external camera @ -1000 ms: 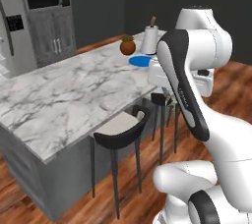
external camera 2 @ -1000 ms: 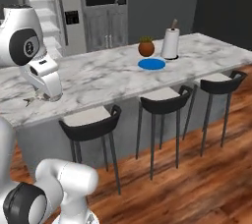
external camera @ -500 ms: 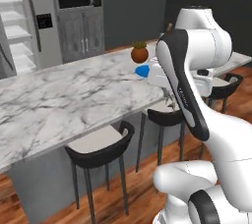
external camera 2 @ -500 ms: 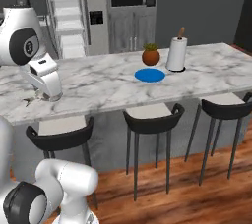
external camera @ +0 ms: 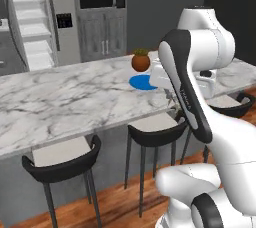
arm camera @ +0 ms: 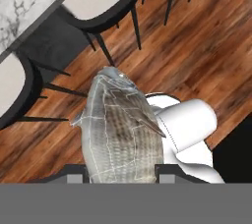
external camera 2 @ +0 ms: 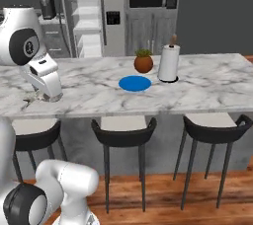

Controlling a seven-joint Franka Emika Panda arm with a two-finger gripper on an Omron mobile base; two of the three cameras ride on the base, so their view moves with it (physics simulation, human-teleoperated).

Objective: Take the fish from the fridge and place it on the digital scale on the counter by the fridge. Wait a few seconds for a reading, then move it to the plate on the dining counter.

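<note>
Claw (arm camera: 120, 171) is clamped on the fish (arm camera: 120, 129), holding it over the floor by the stools. Base has swung round since a second ago: dining counter (external camera 2: 207, 88) now faces us squarely, plate (external camera 2: 135, 83) nearer, so just the drop-off remains.

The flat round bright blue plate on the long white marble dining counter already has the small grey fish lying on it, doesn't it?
Not quite. The flat round bright blue plate does lie on the long white marble dining counter, but it is bare in the right base view. The small grey fish sits between the gripper tips in the hand view, over the wood floor and stools.
</note>
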